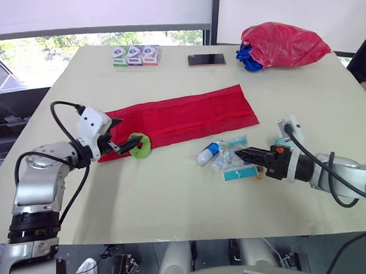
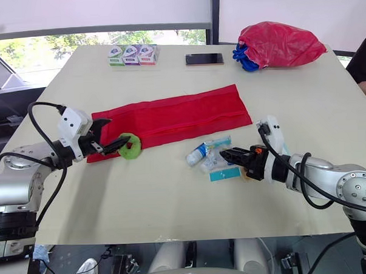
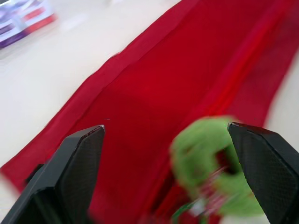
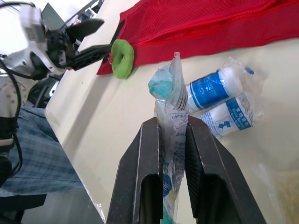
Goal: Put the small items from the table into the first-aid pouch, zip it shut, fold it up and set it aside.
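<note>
1. Room first: the near half of the bench (image 1: 173, 198) is bare from its front edge up to the items, so I have free space in front of both arms.
2. Along the far edge stand three small boxes (image 1: 136, 55) and a phone (image 1: 206, 59); a stuffed red bag (image 1: 285, 44) fills the far right corner.
3. The red pouch (image 1: 182, 116) lies flat and unfolded across the middle.
4. My left end effector (image 1: 123, 135) sits at the pouch's left end, fingers spread wide, with a green ring (image 1: 139, 145) at one fingertip; I cannot tell whether they touch.
5. My right end effector (image 1: 241, 154) is clamped on a clear packet (image 4: 169, 95), near the front of the pouch's right end.
6. Two wrapped blue-and-white rolls (image 1: 208, 153) lie just beside that packet.
</note>
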Available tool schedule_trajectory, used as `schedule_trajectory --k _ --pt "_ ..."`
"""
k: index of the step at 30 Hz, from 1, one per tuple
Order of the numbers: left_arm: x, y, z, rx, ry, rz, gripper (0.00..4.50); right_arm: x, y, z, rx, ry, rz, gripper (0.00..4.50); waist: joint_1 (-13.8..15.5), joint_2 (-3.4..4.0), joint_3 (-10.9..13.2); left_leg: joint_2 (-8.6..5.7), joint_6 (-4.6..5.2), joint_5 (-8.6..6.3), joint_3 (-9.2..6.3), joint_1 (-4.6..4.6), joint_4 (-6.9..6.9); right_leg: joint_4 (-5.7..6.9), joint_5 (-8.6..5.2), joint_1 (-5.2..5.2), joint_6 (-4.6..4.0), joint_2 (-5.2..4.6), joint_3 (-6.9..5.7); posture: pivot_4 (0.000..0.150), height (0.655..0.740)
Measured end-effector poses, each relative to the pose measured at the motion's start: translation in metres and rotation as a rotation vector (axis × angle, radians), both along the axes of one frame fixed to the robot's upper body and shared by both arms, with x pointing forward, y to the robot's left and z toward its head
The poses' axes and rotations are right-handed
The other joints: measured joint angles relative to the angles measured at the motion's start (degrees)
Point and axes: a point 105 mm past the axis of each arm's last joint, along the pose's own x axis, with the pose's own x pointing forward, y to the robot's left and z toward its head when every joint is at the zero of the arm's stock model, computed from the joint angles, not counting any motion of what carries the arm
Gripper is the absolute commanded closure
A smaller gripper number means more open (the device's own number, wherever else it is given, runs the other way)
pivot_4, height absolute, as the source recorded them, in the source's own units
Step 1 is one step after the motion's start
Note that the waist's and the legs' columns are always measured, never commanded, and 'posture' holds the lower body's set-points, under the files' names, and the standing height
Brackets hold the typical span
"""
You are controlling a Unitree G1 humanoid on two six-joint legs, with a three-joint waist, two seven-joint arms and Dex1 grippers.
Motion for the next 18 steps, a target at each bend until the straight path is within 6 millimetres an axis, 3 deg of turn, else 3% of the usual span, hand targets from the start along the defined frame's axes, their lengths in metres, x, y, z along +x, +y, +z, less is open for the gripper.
schedule_trajectory --k 4,9,14,18 --pt "0.004 0.024 -0.007 0.015 -0.010 0.092 0.02 -0.001 0.001 0.001 -0.006 -0.016 0.008 4.38 0.0 -0.04 0.0 -0.01 0.01 -0.01 0.00 -0.03 -0.03 -0.04 0.01 -0.02 0.02 -0.22 -0.07 0.150 0.7400" --pt "0.000 0.036 -0.011 0.068 -0.004 0.097 0.02 -0.002 0.003 0.003 -0.002 -0.028 0.008 4.38 0.0 -0.08 0.0 -0.01 0.02 -0.02 -0.01 -0.03 -0.05 -0.06 0.02 -0.02 0.00 -0.39 -0.10 0.150 0.7400" --pt "0.001 0.028 -0.024 0.103 0.038 0.030 0.02 -0.001 0.006 0.002 0.014 -0.032 0.004 4.38 0.1 -0.11 0.0 -0.01 0.02 -0.02 -0.02 -0.04 -0.04 -0.06 -0.01 -0.02 -0.07 -0.54 -0.17 0.150 0.7400" --pt "0.014 0.018 -0.023 0.170 0.019 -0.014 0.02 0.000 0.007 0.001 0.012 -0.035 -0.002 4.38 0.4 -0.11 0.0 -0.04 0.02 -0.02 -0.05 -0.05 -0.04 -0.05 0.01 -0.01 -0.05 -0.77 -0.33 0.150 0.7400"
